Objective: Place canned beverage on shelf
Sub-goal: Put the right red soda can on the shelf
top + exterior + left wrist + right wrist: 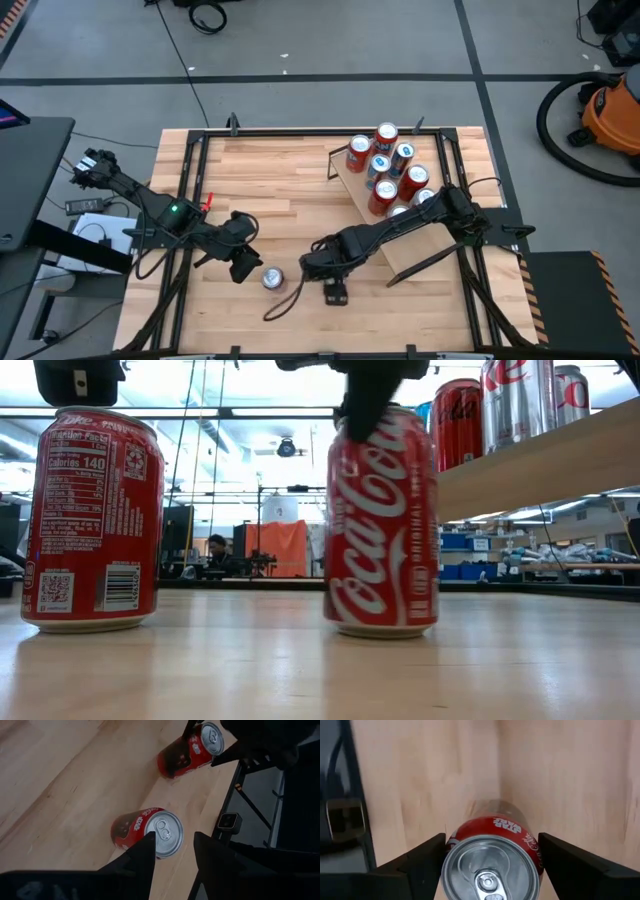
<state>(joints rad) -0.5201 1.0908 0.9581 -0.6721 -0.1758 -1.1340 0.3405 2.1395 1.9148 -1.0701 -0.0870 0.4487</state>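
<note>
Two red aluminium cola cans are stood upright on the planked wooden tabletop (270, 190), near its front edge and a little apart from each other. One can (272, 278) is seen from above as a silver lid, just beside the left gripper (243, 266); the other can (492, 862) is hidden in the overhead view beneath the right gripper (318, 268).

The right gripper is lowered over its can from above, with one dark finger set on either side of the can's upper rim. In the right wrist view no gaps are visible between the fingers and the can wall, so the jaws are judged to be clamped on it. This straddling position is probably chosen so that the can can be pinched across its width and lifted upright.

The left gripper is held just above and beside the other can, its fingers parted narrowly with nothing between them. It appears to be kept waiting there while the right arm works.

The light wood sloped shelf board (400, 240) on thin black metal supports is placed at the right rear of the table, and a cluster of red and silver cans (388, 170) is already stood on it. The lower stretch of the board is left bare, presumably for the next can.
</note>
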